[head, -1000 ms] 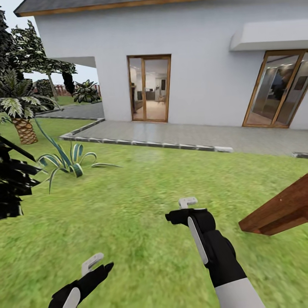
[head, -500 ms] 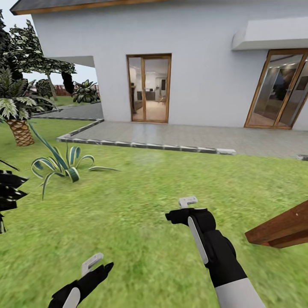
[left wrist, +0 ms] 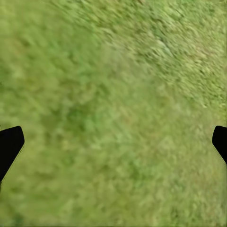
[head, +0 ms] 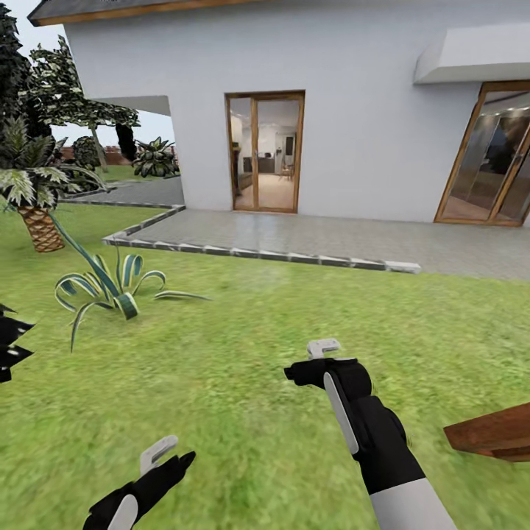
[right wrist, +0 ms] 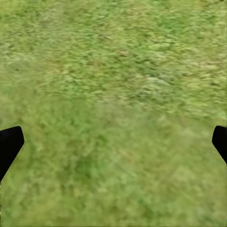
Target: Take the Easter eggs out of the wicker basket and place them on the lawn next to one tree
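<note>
— Black grippers: state?
— Left gripper [head: 158,454] and right gripper [head: 322,348] both spread wide, empty, over the lawn [head: 243,331].
— Beyond?
— Striped-leaf plant [head: 110,283] left, paved patio [head: 316,239], white house [head: 353,110]. Brown wooden beam [head: 493,436] at right.

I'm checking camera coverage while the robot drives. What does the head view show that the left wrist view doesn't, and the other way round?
The head view takes in the white house, the paved patio, a palm, a striped spiky plant, a brown wooden beam and the right tool. The left wrist view adds a close, blurred look at grass between the left tool's wide-apart dark fingertips. Both show the lawn and the left tool.
</note>
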You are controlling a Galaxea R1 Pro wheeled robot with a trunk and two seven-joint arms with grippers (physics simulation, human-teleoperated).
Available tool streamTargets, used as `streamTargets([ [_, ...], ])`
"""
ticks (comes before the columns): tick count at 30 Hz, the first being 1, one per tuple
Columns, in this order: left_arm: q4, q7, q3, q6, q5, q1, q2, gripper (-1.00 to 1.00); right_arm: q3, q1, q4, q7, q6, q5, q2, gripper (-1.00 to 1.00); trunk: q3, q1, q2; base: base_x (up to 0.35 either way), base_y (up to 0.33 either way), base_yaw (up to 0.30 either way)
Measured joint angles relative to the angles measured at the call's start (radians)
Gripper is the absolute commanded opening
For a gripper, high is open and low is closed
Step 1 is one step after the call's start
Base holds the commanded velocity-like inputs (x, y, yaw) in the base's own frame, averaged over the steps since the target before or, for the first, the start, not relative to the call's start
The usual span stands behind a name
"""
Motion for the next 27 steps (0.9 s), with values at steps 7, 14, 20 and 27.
streamTargets([
  [7, 0.000, 0.001, 0.000, 0.000, -0.001, 0.000, 0.000, 1.00, 0.002, 0.000, 0.000, 0.000, 0.000, 0.000, 0.000, 1.00, 0.000, 0.000, 0.000, 0.331, -0.059, 0.266],
  [14, 0.001, 0.007, 0.000, 0.000, -0.002, 0.000, 0.000, 1.00, 0.003, 0.000, -0.003, 0.000, 0.000, 0.001, 0.000, 1.00, 0.000, 0.000, 0.000, 0.330, -0.117, 0.276],
  [20, 0.005, 0.007, 0.000, 0.000, -0.002, 0.000, 0.000, 1.00, 0.001, 0.000, -0.030, 0.000, 0.000, 0.000, 0.000, 1.00, 0.000, 0.000, 0.000, 0.321, -0.156, 0.155],
  [27, 0.007, 0.006, 0.000, 0.000, -0.002, 0.000, 0.000, 1.00, 0.000, 0.000, -0.039, 0.000, 0.000, 0.000, 0.000, 1.00, 0.000, 0.000, 0.000, 0.314, -0.170, 0.022],
])
